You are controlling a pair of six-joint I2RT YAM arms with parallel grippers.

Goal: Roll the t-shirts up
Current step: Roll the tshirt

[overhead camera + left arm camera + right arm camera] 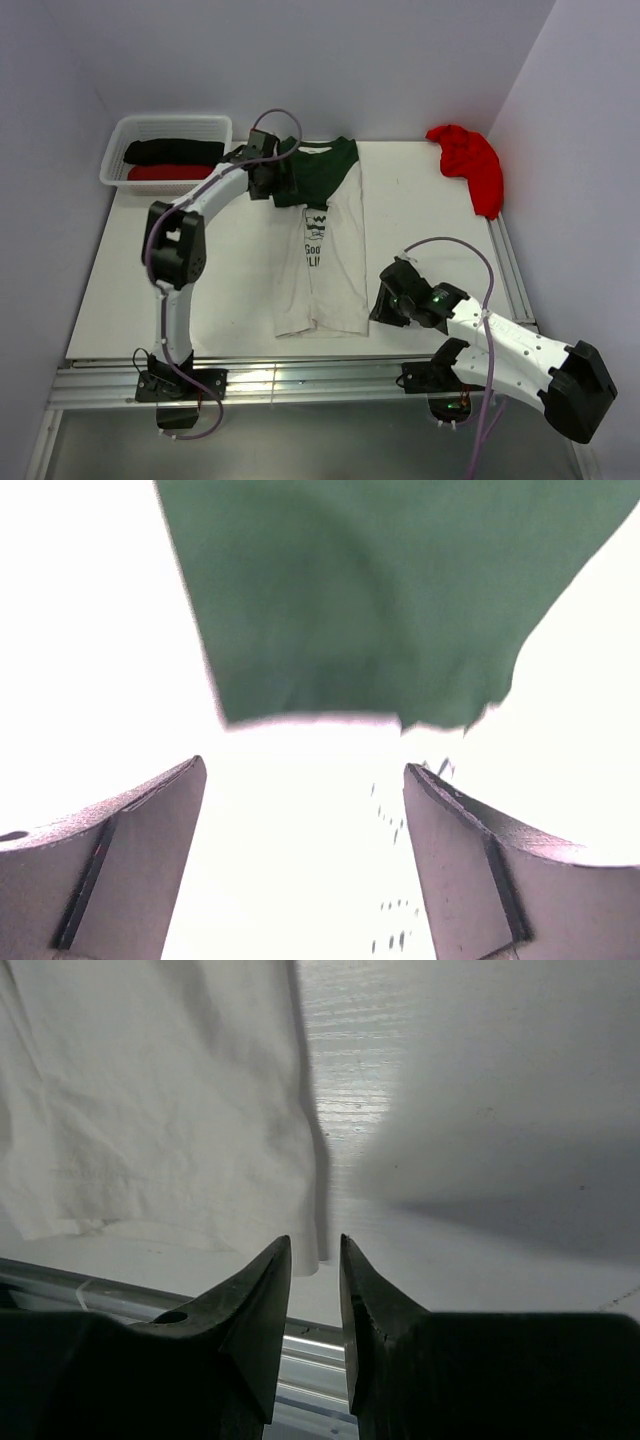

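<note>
Starting at the far left corner of the counter [230, 290], a white lattice basket [118, 135] is seen. A rolled black t-shirt [175, 151] is laid in it, with a rolled red t-shirt [168, 172] just beside it on the near side.

Next to the basket, the left arm [175, 250] is bent across from the near edge. The left fingers [282, 182] are held at the left sleeve of the white t-shirt [325, 270], whose sleeves and collar are dark green. Part of that sleeve is hidden by the arm in the top view. In the left wrist view these fingers are spread wide apart with nothing clamped; the green sleeve lies just beyond their tips.

The white t-shirt lies with its sides folded inward at the middle of the counter, print up, collar at the far side and hem toward the near edge.

Just right of the hem, the right fingers [380, 303] are set low over the counter. They are parted by only a narrow gap. Bare counter is seen through it, and the shirt's right edge lies just ahead of the left tip.

At the far right corner, against the wall, a crumpled red t-shirt [468, 162] is heaped, well apart from both arms.
</note>
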